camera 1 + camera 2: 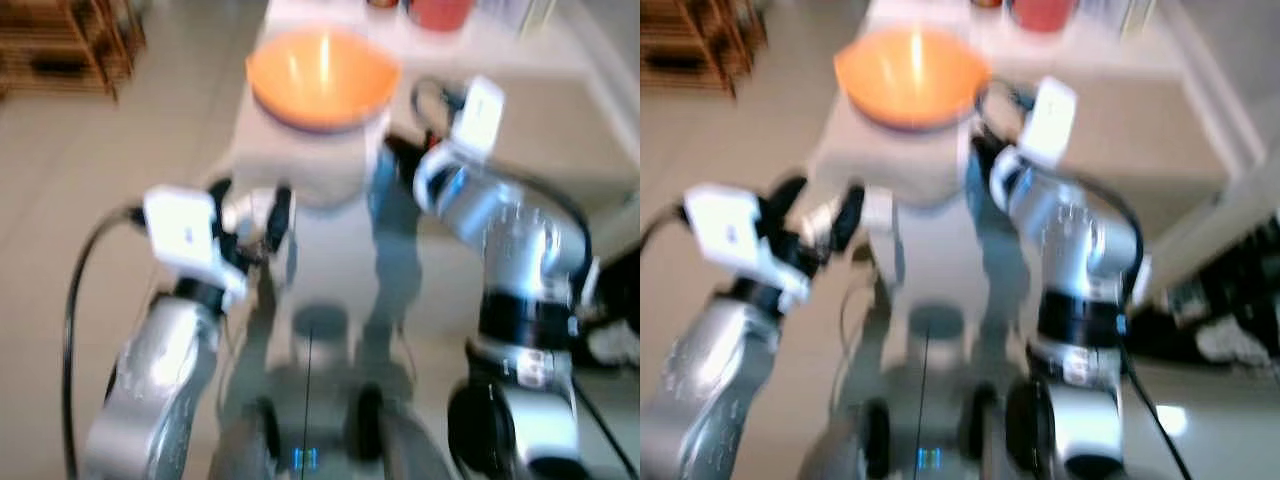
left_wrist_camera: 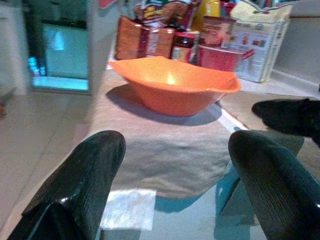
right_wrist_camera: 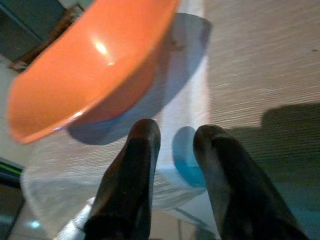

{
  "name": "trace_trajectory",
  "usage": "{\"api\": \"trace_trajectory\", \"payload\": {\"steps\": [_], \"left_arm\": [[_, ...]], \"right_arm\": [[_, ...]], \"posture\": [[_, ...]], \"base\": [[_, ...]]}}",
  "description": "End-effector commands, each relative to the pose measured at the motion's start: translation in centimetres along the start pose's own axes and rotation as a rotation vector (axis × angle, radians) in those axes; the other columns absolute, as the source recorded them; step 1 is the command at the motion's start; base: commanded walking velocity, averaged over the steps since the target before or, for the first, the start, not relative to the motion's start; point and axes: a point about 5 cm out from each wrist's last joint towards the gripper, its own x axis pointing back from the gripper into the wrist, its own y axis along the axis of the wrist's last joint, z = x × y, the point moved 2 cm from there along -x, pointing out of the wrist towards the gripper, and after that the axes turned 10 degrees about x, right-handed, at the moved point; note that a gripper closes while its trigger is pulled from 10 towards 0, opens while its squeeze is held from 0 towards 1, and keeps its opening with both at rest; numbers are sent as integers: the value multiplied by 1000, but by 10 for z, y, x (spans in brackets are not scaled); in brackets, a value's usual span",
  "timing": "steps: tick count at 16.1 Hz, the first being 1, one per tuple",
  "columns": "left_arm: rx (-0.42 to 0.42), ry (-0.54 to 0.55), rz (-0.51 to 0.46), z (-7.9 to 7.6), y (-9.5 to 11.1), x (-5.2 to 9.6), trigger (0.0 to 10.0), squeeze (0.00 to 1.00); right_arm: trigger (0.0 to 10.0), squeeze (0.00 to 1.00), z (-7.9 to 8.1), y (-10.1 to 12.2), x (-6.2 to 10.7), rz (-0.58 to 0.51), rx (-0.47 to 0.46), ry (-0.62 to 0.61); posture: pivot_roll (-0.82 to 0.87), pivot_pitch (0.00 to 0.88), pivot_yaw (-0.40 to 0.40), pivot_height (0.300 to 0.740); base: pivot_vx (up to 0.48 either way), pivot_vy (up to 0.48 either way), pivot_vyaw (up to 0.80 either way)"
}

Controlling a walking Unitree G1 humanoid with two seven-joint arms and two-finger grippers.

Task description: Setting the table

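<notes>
- orange bowl rests on the placemat, just ahead of both grippers.
- left gripper: fingers spread wide, empty.
- right gripper: fingers parted, empty, at the mat's edge below the bowl.
- risk: a sideways nudge slides the bowl toward the table's left edge.

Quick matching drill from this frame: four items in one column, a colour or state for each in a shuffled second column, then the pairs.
Items
1. bowl
2. placemat
3. left gripper
4. cup behind the bowl

Colour or state
A. red
B. open, short of the mat's near edge
C. orange, resting on the mat
D. beige, woven, lying flat on the table

Pairs: 1-C, 2-D, 3-B, 4-A
</notes>
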Motion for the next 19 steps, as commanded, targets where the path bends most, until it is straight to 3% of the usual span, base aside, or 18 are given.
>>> {"api": "trace_trajectory", "payload": {"steps": [1,5,6,7,9,13,15,19], "left_arm": [[8,6,9,-3,2,5,10000,0],[9,27,26,-5,3,12,10000,0],[9,29,30,-6,3,12,10000,0],[10,31,32,-6,3,13,10000,0],[13,33,35,-5,2,12,10000,0],[7,29,30,-5,2,10,10000,0],[6,28,24,-4,2,7,10000,0],[-2,19,3,-5,5,1,10000,0]], "right_arm": [[0,0,2,14,2,-63,-16,15],[0,0,8,28,8,-176,-43,71],[6471,0,10,33,14,-223,-26,135],[10000,1000,6,36,24,-249,5,169],[10000,1000,-8,36,40,-278,2,191],[10000,1000,-6,59,64,-424,-56,385],[10000,1000,-8,67,58,-440,-61,363],[10000,1000,3,71,20,-408,-92,263]], "posture": [[-65,374,-30,740],[-51,384,-33,740],[-48,382,-35,740],[-51,382,-35,740],[-53,368,-33,740],[-51,334,-33,740],[-53,322,-33,740],[-46,292,-34,740]], "base": [[0,0,0],[0,0,0],[0,0,0],[0,0,0],[0,0,0],[0,0,0],[0,0,0],[0,0,0]]}}
